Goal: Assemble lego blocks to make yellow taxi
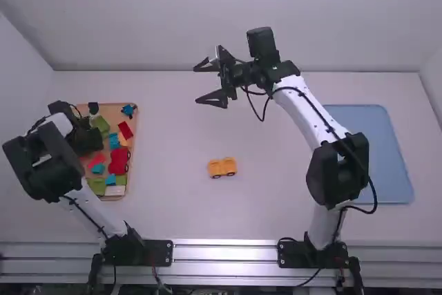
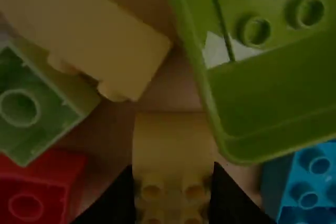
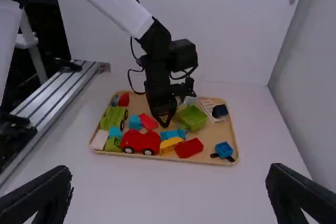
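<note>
Standing on white table (image 1: 166,205) at six o'clock, wheeled yellow car (image 1: 222,167); left gripper (image 1: 85,140) is pinching yellow block (image 2: 173,142), right gripper (image 1: 197,85) is gaping empty.

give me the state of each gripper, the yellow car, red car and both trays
left gripper: shut on a yellow block
right gripper: open, nothing between its fingers
yellow car: upright on its wheels, on the table
tan tray: holding mixed blocks
red car: wheels down in the tan tray
blue tray: flat on the table
</note>
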`<state>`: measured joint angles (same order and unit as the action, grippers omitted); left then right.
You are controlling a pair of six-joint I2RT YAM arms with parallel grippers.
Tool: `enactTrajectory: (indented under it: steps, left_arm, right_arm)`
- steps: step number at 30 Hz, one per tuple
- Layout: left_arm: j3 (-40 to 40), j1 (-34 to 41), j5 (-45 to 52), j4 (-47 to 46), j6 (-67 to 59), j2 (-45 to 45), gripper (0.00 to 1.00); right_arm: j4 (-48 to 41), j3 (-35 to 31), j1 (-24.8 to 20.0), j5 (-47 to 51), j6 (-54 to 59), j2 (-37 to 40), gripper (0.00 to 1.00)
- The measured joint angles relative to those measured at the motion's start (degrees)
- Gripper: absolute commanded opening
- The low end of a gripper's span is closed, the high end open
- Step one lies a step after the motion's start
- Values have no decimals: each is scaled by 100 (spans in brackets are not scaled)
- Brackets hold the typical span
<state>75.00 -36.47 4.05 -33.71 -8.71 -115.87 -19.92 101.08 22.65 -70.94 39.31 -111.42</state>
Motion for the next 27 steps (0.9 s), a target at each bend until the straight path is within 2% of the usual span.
enactTrajectory:
  steps: [4, 6, 7, 9, 13, 17, 19, 22, 27]
  left_arm:
    - [0, 50, -85, -33, 409, 0, 23]
    - [35, 74, -258, -192, 710, 0, 18]
    - [74, 76, -367, -396, 933, 0, 7]
    - [184, 74, -463, -719, 1178, -4, 2]
    - [669, 76, -629, -1447, 1762, -4, 2]
    - [907, 140, -734, -1648, 2343, 170, 2]
    - [802, 229, -778, -1565, 2597, 378, 2]
    - [190, 691, -1014, -1311, 3217, 1139, 2]
    - [-837, 2024, -1316, -1279, 4562, 2439, 2]
  right_arm:
    - [0, 0, 0, 0, -13, 0, 99]
    - [-2, 0, 0, 0, -15, 2, 99]
    - [2, 0, 0, -2, -26, 2, 99]
    - [0, 0, 0, 0, -24, 2, 99]
    - [7, 0, 0, 2, -20, 2, 99]
    - [-17, 0, 0, 0, -20, 2, 99]
    - [-50, 0, 0, 0, -28, 2, 99]
    - [-122, 0, -2, -2, -35, 2, 99]
    - [-131, 0, -59, 0, -33, 2, 99]
